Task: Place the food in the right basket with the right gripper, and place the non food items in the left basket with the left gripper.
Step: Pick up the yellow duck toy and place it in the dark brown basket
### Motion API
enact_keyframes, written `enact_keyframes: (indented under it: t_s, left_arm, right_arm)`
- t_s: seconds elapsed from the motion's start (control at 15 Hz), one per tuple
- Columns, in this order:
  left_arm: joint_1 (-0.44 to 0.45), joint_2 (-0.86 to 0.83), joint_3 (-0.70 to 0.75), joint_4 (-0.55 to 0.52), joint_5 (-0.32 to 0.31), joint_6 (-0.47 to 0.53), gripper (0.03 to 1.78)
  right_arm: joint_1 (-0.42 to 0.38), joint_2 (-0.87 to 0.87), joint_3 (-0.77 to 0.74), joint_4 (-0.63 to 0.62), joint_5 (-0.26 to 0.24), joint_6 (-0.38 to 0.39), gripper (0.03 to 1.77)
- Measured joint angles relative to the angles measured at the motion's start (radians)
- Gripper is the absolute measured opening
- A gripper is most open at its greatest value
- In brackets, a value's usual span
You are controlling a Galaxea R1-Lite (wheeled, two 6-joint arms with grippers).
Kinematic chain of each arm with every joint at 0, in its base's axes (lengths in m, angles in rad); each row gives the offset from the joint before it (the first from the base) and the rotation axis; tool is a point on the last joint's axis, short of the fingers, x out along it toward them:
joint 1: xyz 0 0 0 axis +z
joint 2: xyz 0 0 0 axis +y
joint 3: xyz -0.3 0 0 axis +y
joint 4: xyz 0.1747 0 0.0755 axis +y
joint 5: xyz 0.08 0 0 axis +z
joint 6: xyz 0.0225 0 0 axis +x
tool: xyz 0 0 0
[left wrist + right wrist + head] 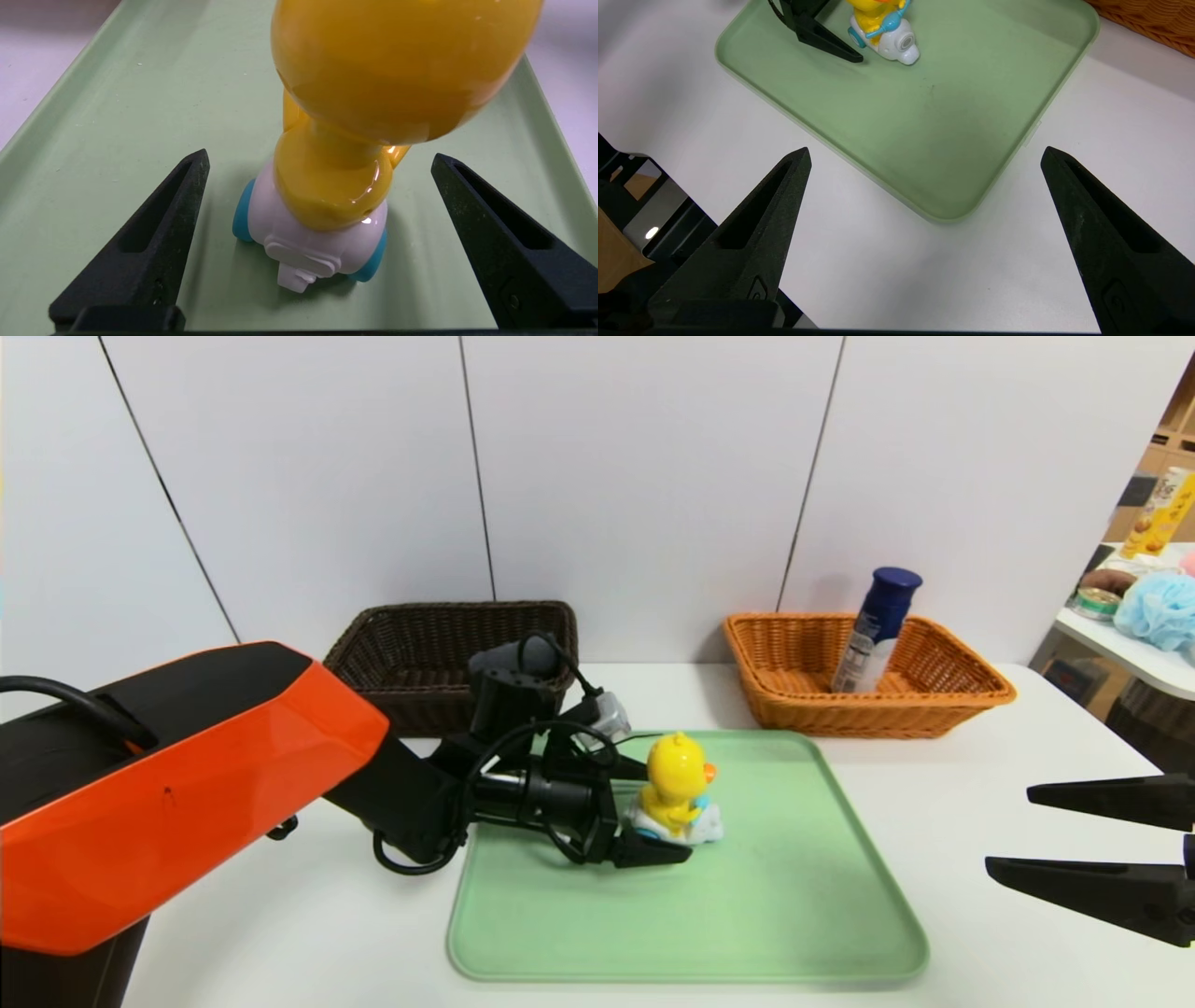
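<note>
Glossy plastic makes the duck toy point(327, 186) light, stiff and probably slippery. We bracket it with our left pincer point(320, 163) spread, favouring its white-and-blue scooter base; our right pincer point(924, 158) hangs released.

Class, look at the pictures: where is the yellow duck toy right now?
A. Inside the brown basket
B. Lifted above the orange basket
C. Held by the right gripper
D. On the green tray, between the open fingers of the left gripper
D: the yellow duck toy stands on the green tray, with the left gripper open on either side of it.

duck toy point(674, 782): yellow (white-and-blue scooter) | tray point(747, 933): green | baskets: brown point(420, 644), orange point(934, 700)
</note>
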Motion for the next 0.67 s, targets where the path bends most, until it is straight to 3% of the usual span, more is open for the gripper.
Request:
enact_keyframes:
  t_s: [0.33, 0.67]
  left_arm:
    - [-0.016, 0.031, -0.039, -0.008, 0.000, -0.004, 1.69]
    - [-0.026, 0.077, -0.066, -0.130, -0.003, -0.029, 1.69]
  right_arm:
    - [-0.003, -0.001, 0.000, -0.001, 0.000, 0.000, 1.70]
    - [-0.003, 0.001, 0.004, 0.000, 0.000, 0.000, 1.70]
